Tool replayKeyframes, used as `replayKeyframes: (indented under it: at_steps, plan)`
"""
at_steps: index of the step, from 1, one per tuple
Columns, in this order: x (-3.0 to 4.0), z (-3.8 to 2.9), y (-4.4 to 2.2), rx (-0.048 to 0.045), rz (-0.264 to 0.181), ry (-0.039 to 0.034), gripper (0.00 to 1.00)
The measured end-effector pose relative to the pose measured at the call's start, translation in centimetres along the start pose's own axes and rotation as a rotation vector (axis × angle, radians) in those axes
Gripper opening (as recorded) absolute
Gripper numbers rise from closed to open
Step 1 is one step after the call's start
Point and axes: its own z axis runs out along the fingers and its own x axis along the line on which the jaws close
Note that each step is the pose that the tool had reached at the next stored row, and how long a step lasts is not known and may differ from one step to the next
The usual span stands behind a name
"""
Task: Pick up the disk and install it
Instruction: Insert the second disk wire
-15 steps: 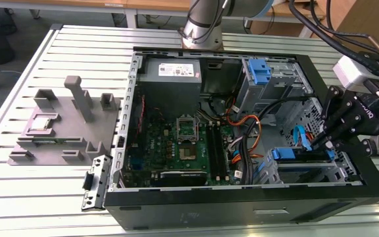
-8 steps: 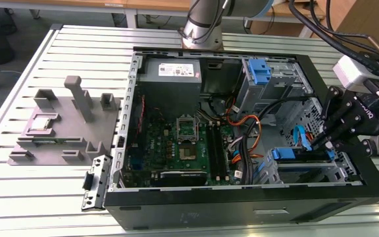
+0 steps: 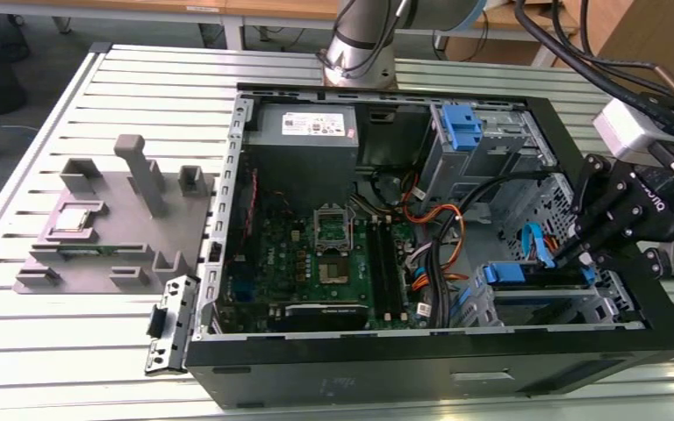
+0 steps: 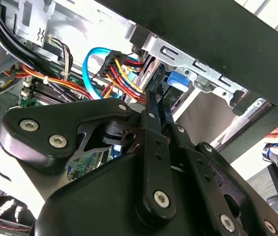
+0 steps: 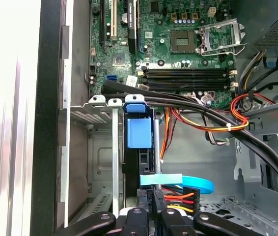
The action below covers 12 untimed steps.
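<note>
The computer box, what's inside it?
Inside the computer case sit a green motherboard, coloured cables and the disk, standing in its bay. The gripper covers the disk's near end.

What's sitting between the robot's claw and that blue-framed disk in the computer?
In the first wrist view, a light-blue flat cable and a plug with red and yellow wires cross between the gripper and the disk.

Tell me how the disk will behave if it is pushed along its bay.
The disk, a slab in a blue carrier, should slide stiffly rather than flex. Flanked by the metal rail, it probably cannot tip. The cables at its end may resist the push.
</note>
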Motion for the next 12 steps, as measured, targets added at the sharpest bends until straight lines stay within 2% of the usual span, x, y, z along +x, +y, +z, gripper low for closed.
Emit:
replayKeyframes:
  at_steps: [7, 12]
  plan:
    - [0.0, 0.46, -0.1, -0.0009, 0.0, 0.0003, 0.16]
    - [0.0, 0.51, -0.12, -0.0011, 0.0, 0.0004, 0.16]
